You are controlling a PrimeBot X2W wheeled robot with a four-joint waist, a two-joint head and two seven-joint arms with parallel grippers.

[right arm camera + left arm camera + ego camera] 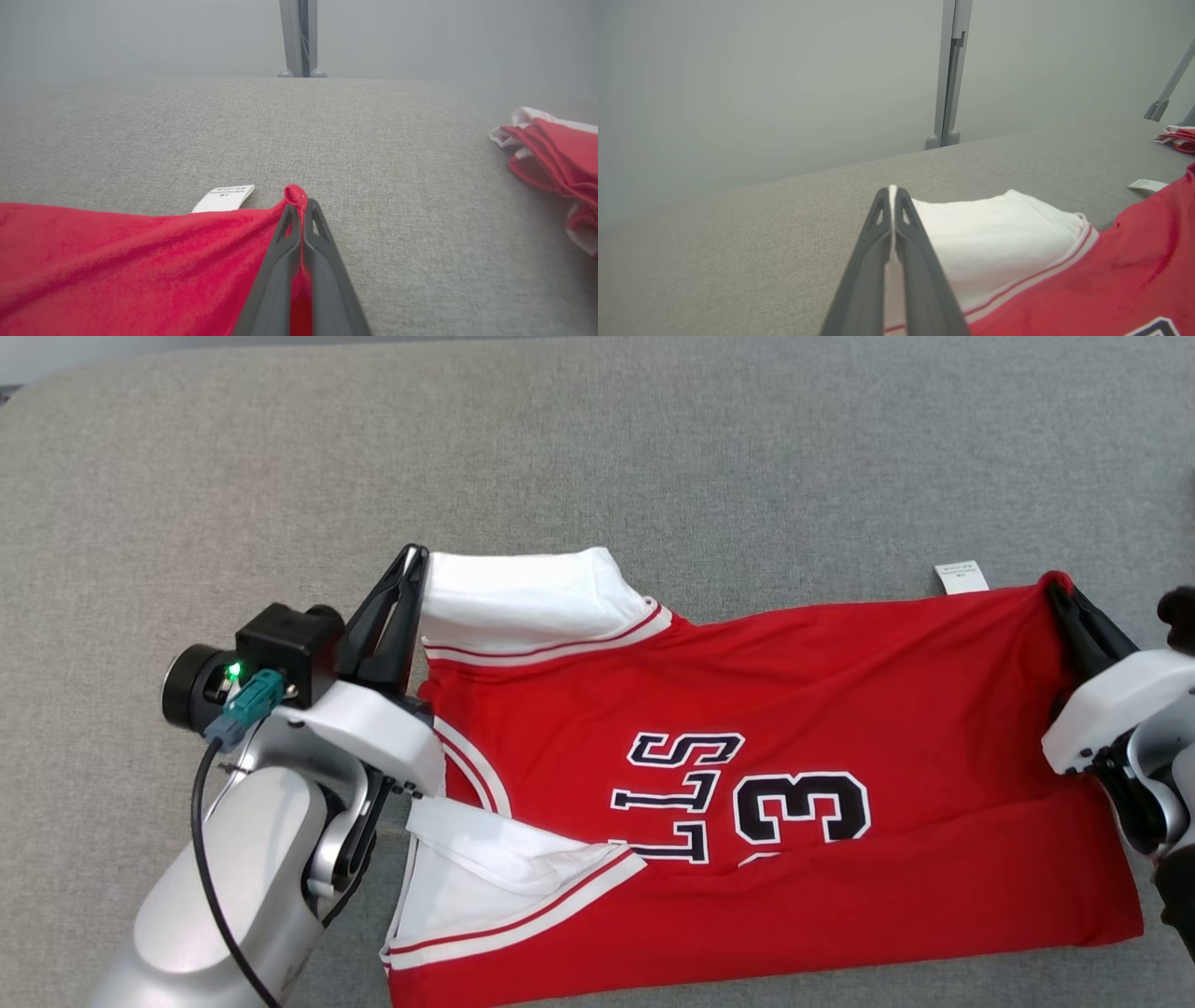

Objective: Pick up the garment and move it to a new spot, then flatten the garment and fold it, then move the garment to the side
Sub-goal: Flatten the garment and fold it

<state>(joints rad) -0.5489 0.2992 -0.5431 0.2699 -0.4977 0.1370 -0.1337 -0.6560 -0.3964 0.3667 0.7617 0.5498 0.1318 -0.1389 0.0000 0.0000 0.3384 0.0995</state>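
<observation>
A red sports jersey point(794, 709) with white sleeves lies spread sideways on a grey fabric-covered surface point(653, 457), shoulders toward the robot's left and hem toward its right. Black and white lettering and a large numeral 3 face up near its middle.

The left arm's silver forearm rises from the lower left of the head view to a white wrist with a black camera block beside it. The left gripper point(412, 558) points away from the robot, tilted slightly right. Its 2 dark fingers are pressed together on the outer edge of the far white sleeve point(523, 593), with a thin sliver of white cloth showing between them in the left wrist view.

The right arm enters at the right edge of the head view, its white wrist low over the jersey's hem. The right gripper point(1060, 586) angles away from the robot and to the left. Its 2 fingers are pinched closed on the far hem corner, with a small bunch of red cloth poking past the tips.

A white care label point(962, 577) lies on the surface at the far hem edge, near the right gripper. In the right wrist view, a second red and white garment point(556, 154) lies crumpled well apart, off to the right.
</observation>
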